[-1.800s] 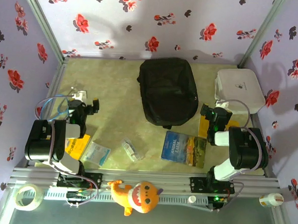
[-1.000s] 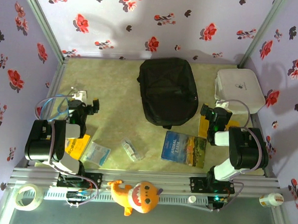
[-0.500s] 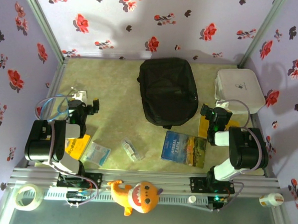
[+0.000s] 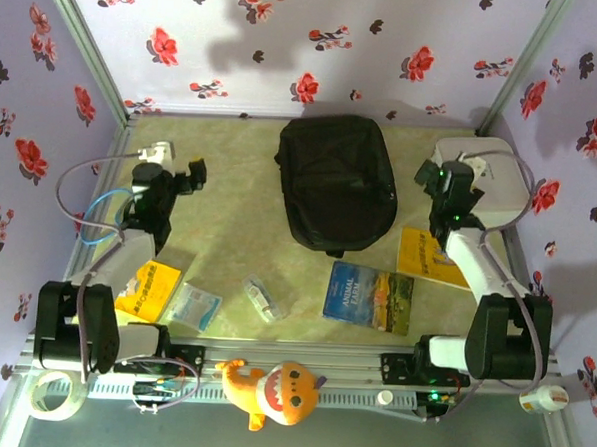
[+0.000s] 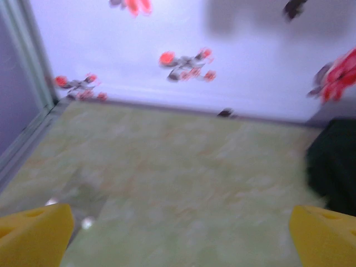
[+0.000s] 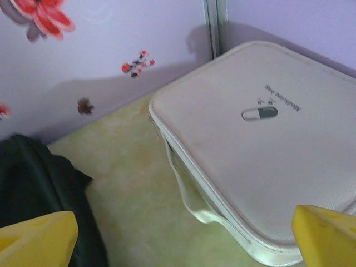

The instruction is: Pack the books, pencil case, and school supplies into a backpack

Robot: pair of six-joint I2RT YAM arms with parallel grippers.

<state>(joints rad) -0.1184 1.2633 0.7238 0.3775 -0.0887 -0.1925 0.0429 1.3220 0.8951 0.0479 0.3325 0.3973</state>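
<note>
Since nothing's gone into the bag so far, I reckon the step in hand is getting the backpack open, so here's how I'd play it. Closest to the arm bases, all the stuff lies flat on the worktop (image 4: 228, 235). There's one yellow book (image 4: 147, 288) on the left with a pale packet (image 4: 194, 305) just beside it, and the clear pencil case (image 4: 263, 299) sits in the middle. The blue book (image 4: 370, 295) is to its right, and the second yellow book (image 4: 432, 259) is a bit further back on the right. Neither hand touches any of it.

Past that sits the backpack (image 4: 336, 180), black and slumped mid-worktop. I can't make out the zip from above, so find it before committing to a grab.

Further back, the left hand (image 4: 181, 169) hovers well off to the bag's left. The right hand (image 4: 443, 181) is near the bag's right side, close by the white box (image 4: 486, 173). Both are spread wide and hold nothing. In each wrist view the yellow fingertips sit at the two edges with nothing gripped between them.

Tip: soft fabric will just drag along, so pin the bag with one hand while the other works the opening. Keep the right one clear of that box
</note>
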